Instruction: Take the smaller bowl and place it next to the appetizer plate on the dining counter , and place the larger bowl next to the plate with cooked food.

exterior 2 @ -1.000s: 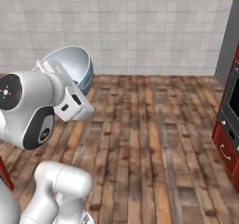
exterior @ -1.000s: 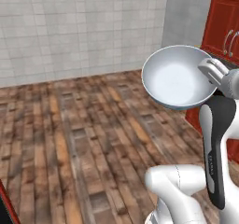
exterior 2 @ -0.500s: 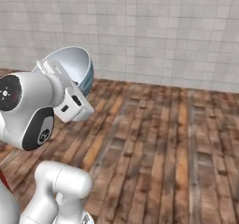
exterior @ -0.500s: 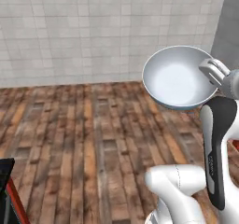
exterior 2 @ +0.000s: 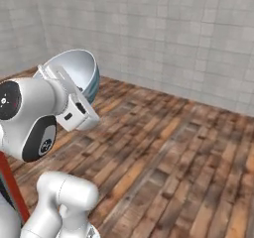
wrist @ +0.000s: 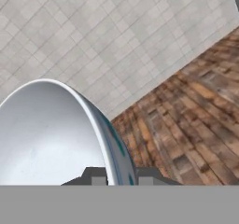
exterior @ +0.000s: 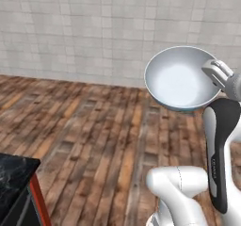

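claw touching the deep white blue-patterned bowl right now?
Touching. In the hand view the claw has a finger on each side of the deep white blue-patterned bowl's rim, with no gap on either side.

the larger bowl (exterior: 181, 80) looks like glossy porcelain, smooth pale inside, blue-patterned outside. the floor (exterior: 94, 126) is worn wood planking, the wall (exterior: 94, 27) matt grey tile, the tabletop (exterior: 12, 173) polished black marble.

Arm raised high, end effector (wrist: 118, 178) clamped on the larger bowl's (exterior: 181, 77) rim.
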